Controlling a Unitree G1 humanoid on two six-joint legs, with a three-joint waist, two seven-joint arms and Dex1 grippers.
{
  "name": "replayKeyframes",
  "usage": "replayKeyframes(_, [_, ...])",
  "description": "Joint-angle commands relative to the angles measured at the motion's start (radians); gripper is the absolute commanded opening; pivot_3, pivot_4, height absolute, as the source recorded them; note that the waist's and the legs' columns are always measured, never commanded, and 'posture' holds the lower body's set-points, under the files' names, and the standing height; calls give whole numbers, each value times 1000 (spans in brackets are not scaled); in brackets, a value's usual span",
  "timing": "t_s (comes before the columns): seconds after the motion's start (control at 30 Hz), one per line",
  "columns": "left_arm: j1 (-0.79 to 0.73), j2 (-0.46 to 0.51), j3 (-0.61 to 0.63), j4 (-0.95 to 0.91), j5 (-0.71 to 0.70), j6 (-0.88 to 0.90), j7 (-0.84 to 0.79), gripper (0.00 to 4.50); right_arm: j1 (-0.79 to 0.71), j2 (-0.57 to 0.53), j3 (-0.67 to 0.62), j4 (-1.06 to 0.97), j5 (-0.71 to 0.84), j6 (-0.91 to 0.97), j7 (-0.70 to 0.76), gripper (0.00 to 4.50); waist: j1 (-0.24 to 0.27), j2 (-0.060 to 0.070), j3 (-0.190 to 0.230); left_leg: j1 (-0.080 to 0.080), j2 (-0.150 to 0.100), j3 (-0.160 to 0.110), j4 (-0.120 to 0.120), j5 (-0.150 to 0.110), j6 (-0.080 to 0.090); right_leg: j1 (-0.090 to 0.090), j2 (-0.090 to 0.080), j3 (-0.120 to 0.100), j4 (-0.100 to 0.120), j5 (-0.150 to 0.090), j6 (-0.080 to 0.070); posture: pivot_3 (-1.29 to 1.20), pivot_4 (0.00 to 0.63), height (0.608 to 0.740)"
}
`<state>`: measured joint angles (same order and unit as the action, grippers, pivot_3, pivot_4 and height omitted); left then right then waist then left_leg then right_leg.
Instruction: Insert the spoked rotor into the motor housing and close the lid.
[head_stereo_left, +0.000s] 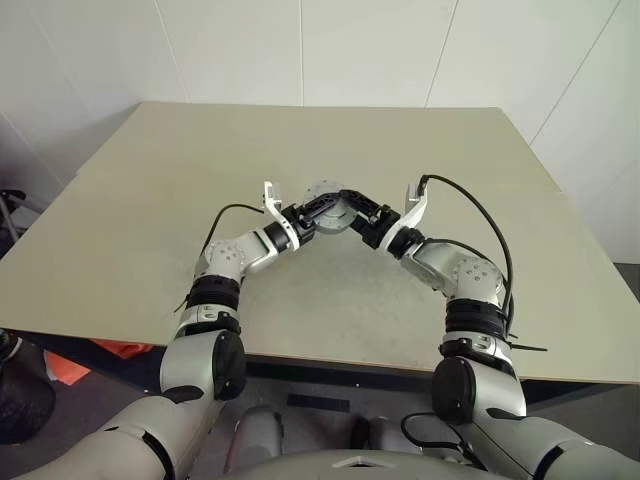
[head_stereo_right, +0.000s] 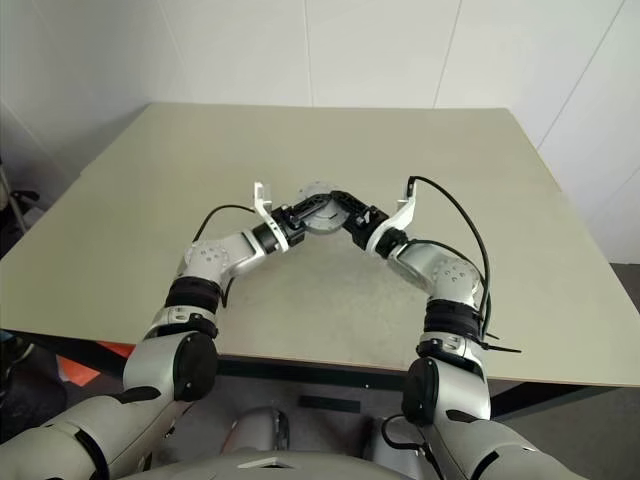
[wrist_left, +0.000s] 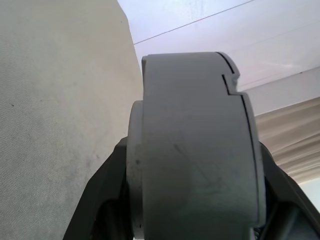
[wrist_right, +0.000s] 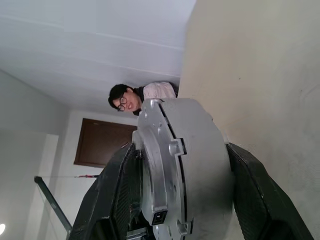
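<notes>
— Left eye view first: how many of each thing do you count?

— One table (head_stereo_left: 150, 200), and one grey motor drum (head_stereo_left: 323, 193) near its middle, lifted just off the top. My two arms meet there. My left end effector (head_stereo_left: 312, 212) comes in from one side and my right end effector (head_stereo_left: 358, 215) from the other.

— Any separate wheel, ring or cover lying around?

— I count only the one drum. Whether parts sit inside it, I cannot tell.

— What do the wrist views add?

— The left wrist view gives the drum's plain grey side with one stepped seam running across it. My two black fingers (wrist_left: 97, 200) press against its two flanks, so that end effector is pinching the drum. The right wrist view shows a silver metal face (wrist_right: 160, 165) with small raised bosses on one side of the drum. That face can be made out from the head as the drum's round top.

— And your right end effector?

— Its two fingers (wrist_right: 255, 190) stand on either side of the drum. Whether they press on it or stand just clear, I cannot tell.

— Anything else?

— One person (wrist_right: 145, 95) in a white top behind the drum, and one brown door (wrist_right: 102, 142).
</notes>
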<state>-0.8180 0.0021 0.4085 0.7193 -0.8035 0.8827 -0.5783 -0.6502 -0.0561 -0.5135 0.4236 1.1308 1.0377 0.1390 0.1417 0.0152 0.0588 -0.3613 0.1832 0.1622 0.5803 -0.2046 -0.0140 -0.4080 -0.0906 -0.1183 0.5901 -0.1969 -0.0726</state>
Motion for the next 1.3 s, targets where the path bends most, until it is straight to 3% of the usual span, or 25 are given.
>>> replayKeyframes(0.03, [-78,28,47,-7,-35,-46,-17,2407,-21,-11,-26,-9,15,-26,-2,3138,1,0,0,0,0,0,0,0,0,0,0,0,0,0,0,0,0,740])
replayKeyframes(0.33, [-101,75,87,26,-28,-89,-26,2407,-27,-23,-33,9,12,-30,10,3138,8,0,0,0,0,0,0,0,0,0,0,0,0,0,0,0,0,740])
replayKeyframes(0.7, [-112,235,76,47,73,-250,-2,2407,-41,-29,-5,45,-29,-43,38,3138,8,0,0,0,0,0,0,-1,-1,0,0,0,1,0,0,0,0,740])
replayKeyframes(0.9, [-128,316,42,160,172,-346,-31,2407,-42,-23,4,56,-50,-49,50,3138,9,0,0,0,0,-1,1,-1,-2,0,0,0,1,2,3,0,0,740])
replayKeyframes(1.3, [-138,372,36,368,279,-473,-66,2407,-22,-30,8,44,-83,-44,39,3138,8,0,0,0,0,-1,1,-1,-3,0,0,0,1,2,4,0,0,740])
